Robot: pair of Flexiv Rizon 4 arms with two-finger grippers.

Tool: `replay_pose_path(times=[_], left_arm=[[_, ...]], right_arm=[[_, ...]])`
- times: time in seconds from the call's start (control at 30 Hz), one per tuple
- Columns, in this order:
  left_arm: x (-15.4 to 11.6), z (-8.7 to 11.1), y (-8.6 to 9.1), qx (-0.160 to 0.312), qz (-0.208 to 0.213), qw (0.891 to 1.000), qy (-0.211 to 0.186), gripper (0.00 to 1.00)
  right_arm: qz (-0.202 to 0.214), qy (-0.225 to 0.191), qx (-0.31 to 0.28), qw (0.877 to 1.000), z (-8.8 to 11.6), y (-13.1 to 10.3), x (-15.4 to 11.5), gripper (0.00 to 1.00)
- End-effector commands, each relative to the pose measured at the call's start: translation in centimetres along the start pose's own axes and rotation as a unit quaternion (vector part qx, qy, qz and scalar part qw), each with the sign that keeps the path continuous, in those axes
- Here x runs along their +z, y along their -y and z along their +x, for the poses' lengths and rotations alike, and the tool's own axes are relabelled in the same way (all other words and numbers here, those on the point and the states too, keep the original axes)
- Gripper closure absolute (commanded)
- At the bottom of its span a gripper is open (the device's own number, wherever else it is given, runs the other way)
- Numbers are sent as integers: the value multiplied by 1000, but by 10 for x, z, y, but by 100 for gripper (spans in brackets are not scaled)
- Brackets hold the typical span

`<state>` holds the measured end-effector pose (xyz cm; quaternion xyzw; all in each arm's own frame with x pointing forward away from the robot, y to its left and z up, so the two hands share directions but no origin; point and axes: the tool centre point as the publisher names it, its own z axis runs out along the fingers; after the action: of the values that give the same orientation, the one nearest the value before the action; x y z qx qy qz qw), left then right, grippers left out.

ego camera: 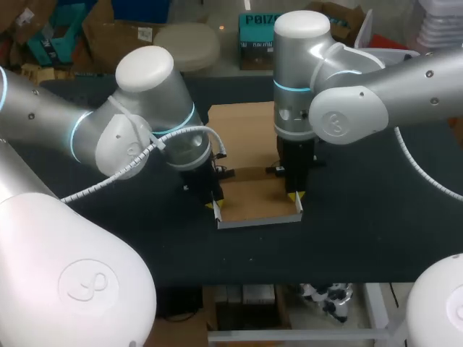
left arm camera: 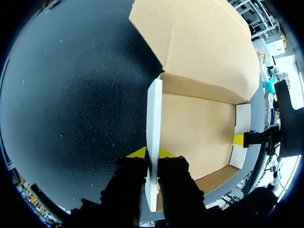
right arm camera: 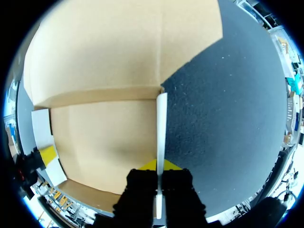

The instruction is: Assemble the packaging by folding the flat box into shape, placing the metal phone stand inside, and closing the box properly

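Middle of the frame, the box [ego camera: 253, 195] floor lies open from above, a brown gap between two raised white walls. The left gripper [ego camera: 215, 206] pinches the left wall [left arm camera: 153, 123] and the right gripper [ego camera: 295, 196] pinches the right wall [right arm camera: 161, 128], so both flanks are blocked. Behind them the left arm [ego camera: 145, 123] and right arm [ego camera: 347, 108] crowd over the flat lid flap [ego camera: 242, 130] at upper middle. Along the lower middle and lower right, dark table [ego camera: 362, 231] shows bare before the box's front edge

Left arm [ego camera: 108, 123] and right arm [ego camera: 362, 94] meet mid-table.
Left gripper [left arm camera: 152, 154] pinches the box's left wall [left arm camera: 153, 109]; right gripper [right arm camera: 160, 165] pinches its right wall [right arm camera: 161, 123].
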<state>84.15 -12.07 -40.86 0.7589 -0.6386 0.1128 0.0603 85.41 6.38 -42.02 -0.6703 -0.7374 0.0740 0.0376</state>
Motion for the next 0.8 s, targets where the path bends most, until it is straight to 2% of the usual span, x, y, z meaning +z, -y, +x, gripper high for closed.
replay_pose_path(times=[0.03, 0.4, 0.6, 0.67, 0.73, 0.77, 0.8], left_arm=[[4, 6, -1, 0, 3, 968, 250, 99], [9, 4, -2, -1, 19, 952, 306, 100], [9, 3, -2, -5, 24, 951, 310, 100], [9, 3, -2, -5, 25, 950, 310, 100], [9, 2, -2, -5, 26, 950, 311, 100], [9, 2, -2, -5, 27, 950, 311, 100], [9, 2, -2, -6, 27, 950, 311, 100]], right_arm=[[1, 1, 0, 1000, 2, 0, 4, 100], [1, 1, 0, 1000, 2, 0, 4, 100], [1, 1, 0, 1000, 2, 0, 4, 100], [-8, 6, -3, 1000, 2, 3, 0, 80], [-19, 5, -10, 1000, 1, 6, -5, 54], [-24, 1, -14, 1000, 0, 7, -7, 22], [-32, -6, -23, 999, 0, 9, -10, 0]])
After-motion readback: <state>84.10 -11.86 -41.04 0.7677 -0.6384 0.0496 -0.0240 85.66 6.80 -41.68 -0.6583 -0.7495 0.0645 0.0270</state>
